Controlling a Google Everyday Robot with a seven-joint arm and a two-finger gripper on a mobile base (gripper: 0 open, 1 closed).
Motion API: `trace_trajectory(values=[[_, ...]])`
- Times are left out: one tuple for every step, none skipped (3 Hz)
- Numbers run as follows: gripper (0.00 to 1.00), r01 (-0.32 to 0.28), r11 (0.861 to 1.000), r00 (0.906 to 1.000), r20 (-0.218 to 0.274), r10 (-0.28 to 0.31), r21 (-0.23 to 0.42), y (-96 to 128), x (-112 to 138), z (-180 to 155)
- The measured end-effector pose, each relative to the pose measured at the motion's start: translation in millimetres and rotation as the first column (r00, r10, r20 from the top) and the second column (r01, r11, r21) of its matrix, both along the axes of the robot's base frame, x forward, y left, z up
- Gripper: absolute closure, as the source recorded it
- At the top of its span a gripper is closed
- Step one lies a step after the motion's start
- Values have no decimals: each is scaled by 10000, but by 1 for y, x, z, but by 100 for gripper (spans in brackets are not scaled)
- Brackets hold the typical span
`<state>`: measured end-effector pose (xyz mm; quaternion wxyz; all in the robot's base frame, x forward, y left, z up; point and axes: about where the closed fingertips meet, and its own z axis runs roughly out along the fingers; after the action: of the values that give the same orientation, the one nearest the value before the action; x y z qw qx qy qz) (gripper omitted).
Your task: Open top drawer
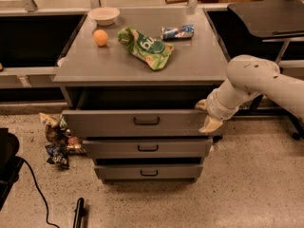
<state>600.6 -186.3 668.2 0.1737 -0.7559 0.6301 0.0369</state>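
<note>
The top drawer point(109, 123) is the widest of three grey drawers in a grey cabinet, with a small black loop handle point(146, 121) at its centre. It stands pulled out a little from the cabinet, with a dark gap showing above its front. My gripper point(207, 117) is at the drawer's right end, its cream fingers point(210, 124) against the right edge of the front. The white arm reaches in from the right.
On the cabinet top point(80, 65) lie an orange point(100, 37), a white bowl point(104, 15), a green chip bag point(145, 46) and a blue can point(177, 32). Snack wrappers point(57, 139) litter the floor at the left. Two narrower drawers point(147, 147) sit below.
</note>
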Motion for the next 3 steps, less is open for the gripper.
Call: trace_trajectory(values=[[84,-120,9999,9997,215,119,51,-1,-6,15],[85,-222,9996,9995,247,218,149,-1,-10,19],[65,-222,9996,9995,246,218,149,-1,-10,19]])
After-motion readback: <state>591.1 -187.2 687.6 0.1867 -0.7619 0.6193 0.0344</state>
